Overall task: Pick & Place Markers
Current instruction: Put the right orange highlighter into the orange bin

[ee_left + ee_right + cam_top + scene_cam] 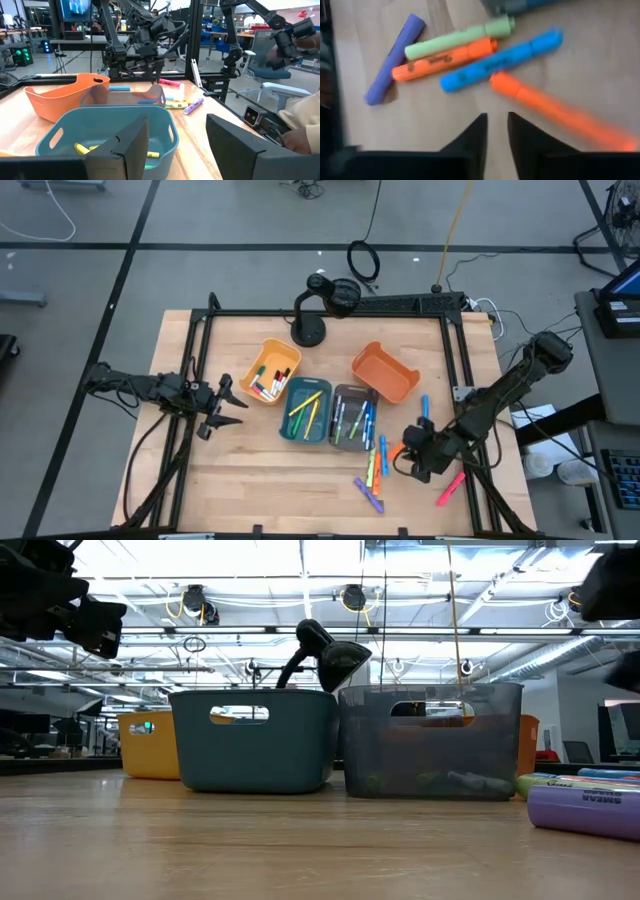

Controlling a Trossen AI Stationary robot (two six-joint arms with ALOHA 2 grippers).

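Note:
Several loose markers (pixel 375 472) lie flat on the wooden table right of the grey bin (pixel 352 417). In the right wrist view they are a purple marker (pixel 395 57), a green marker (pixel 460 36), an orange marker (pixel 445 57), a blue marker (pixel 501 61) and a second, blurred orange marker (pixel 560 112). My right gripper (pixel 497 127) hovers over them, slanting down, with a narrow gap and nothing between its fingers. My left gripper (pixel 177 150) waits open and level at the table's left side (pixel 225 405).
A yellow bin (pixel 270 372), a teal bin (pixel 305 410) and the grey bin hold markers; an orange bin (pixel 385 372) stands tilted behind them. A blue marker (pixel 424 408) and a pink marker (pixel 450 488) lie apart. A black lamp (pixel 310 320) stands at the far edge.

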